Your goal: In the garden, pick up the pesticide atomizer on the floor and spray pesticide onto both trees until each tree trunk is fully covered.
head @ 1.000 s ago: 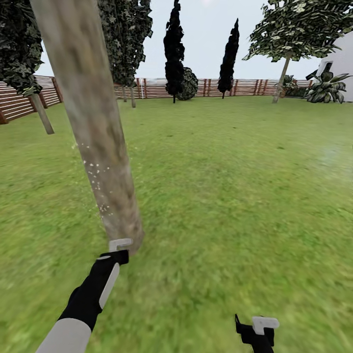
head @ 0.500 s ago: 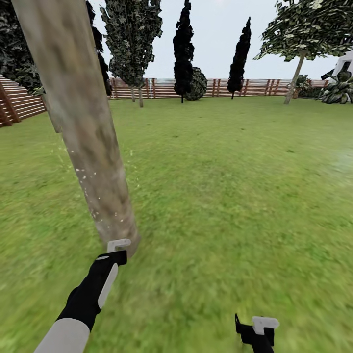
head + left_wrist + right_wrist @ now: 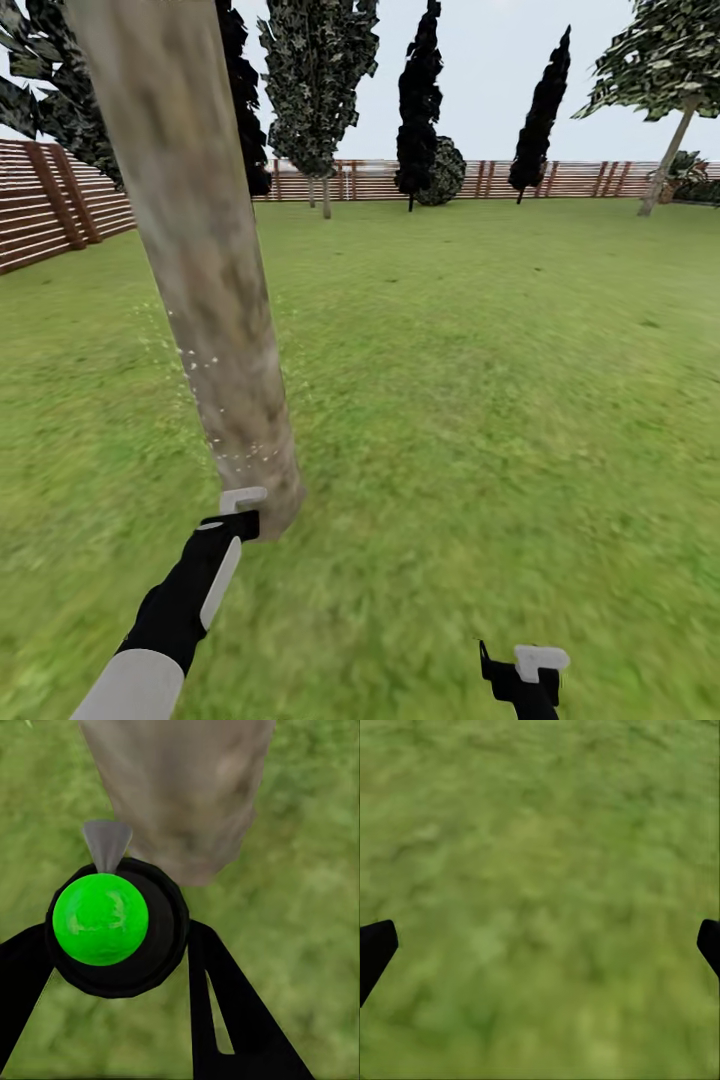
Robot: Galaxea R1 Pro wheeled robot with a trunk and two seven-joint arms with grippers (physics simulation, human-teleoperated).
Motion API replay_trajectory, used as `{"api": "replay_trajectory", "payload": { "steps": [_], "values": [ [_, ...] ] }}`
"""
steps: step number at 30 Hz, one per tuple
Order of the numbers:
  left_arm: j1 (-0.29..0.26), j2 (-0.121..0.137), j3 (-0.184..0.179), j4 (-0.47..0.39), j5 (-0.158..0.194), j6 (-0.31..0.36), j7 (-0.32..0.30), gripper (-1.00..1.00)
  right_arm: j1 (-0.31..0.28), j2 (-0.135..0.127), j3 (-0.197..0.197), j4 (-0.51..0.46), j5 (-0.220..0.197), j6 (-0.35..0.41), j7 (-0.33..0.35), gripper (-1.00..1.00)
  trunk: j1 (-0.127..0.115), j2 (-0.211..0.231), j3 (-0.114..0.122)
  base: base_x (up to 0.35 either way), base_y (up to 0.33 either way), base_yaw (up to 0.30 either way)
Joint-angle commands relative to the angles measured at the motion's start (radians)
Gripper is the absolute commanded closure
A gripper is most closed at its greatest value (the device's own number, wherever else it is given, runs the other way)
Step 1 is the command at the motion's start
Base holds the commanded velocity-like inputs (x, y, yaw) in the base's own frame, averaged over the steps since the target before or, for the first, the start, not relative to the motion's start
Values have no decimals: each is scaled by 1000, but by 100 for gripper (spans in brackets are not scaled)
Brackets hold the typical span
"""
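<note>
The left gripper [image 3: 112,967] is clamped around the atomizer [image 3: 112,919], a round black bottle with a glossy green cap and a grey cone nozzle aimed at the foot of the trunk [image 3: 205,270]. The trunk is a thick, smooth column of mottled grey-beige, leaning slightly, with pale flecks sprinkled over its lower half and drifting just beside it. Those look like spray droplets.

The risk from here, as a judgement: the nozzle points low, so the upper trunk could stay untreated unless the arm lifts. The speckling also sits on the near face alone, so the far side may be missed unless the robot circles. The gripper sits very near the bark, and any push forward could knock the bottle askew in the grip.

The right gripper [image 3: 540,945] hangs spread wide and empty over the blurred, tufted lawn [image 3: 480,380]. A brown slatted fence [image 3: 60,200] closes off the far edge, with another pale-trunked tree [image 3: 665,90] well apart at the right.
</note>
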Motion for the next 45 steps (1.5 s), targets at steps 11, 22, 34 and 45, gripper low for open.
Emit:
{"api": "replay_trajectory", "payload": {
  "steps": [11, 22, 34, 45],
  "values": [
    [0, -2, -2, -1, -4, -4, 0, 100, 0, -3, 0, 1, 0, -1, -1, -100, 0, 0, 0, 0, -161, 132],
    [0, -4, -8, 0, 7, -5, 48, 100, 0, 0, 0, 0, -1, -1, 0, -100, 0, 0, 0, 0, -270, 84],
    [0, -5, -8, 0, 11, -6, 48, 100, 0, 0, 0, 0, 0, -1, 0, -100, 0, 0, 0, 74, -270, 105],
    [0, -5, -9, 0, 11, -7, 48, 100, 0, 0, 0, 0, 0, -1, 0, -100, 0, 0, 0, 50, -269, 225]
  ]
}}
